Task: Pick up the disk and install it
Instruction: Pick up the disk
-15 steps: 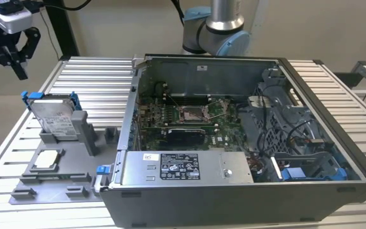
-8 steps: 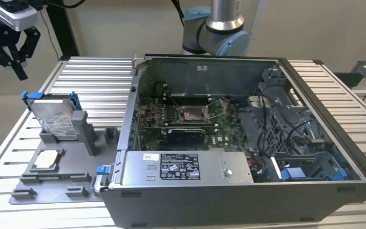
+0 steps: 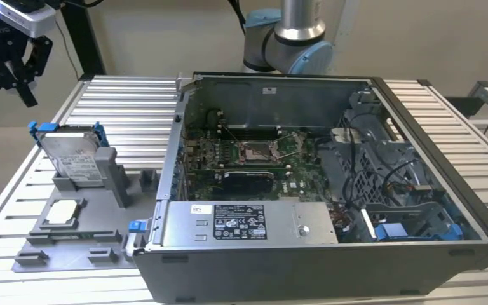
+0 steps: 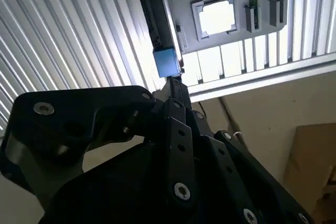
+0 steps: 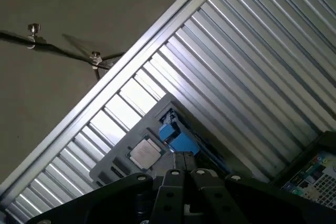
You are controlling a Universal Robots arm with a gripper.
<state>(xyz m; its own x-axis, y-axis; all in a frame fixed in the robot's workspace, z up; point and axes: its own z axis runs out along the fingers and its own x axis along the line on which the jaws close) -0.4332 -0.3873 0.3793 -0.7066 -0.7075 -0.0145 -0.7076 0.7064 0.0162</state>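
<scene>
**Disk in holder, claw well above it**

Disk (image 3: 73,154) stands on edge in the grey holder (image 3: 91,210) at the exterior view's left, blue rails (image 3: 33,131) up, label facing me. I see my gripper (image 3: 11,70) in the upper left of that frame, above the disk and apart from it, holding nothing; its fingers are closed. Small silver chip (image 3: 61,213) lies on the holder's lower tray. Open computer case (image 3: 329,190) fills the centre and right.

Gripper (image 3: 7,79) positioned at the exterior view's upper left, raised, black fingers (image 3: 25,89) pointing downward and closed, nothing held. Arm base (image 3: 291,38) upright at rear.
</scene>
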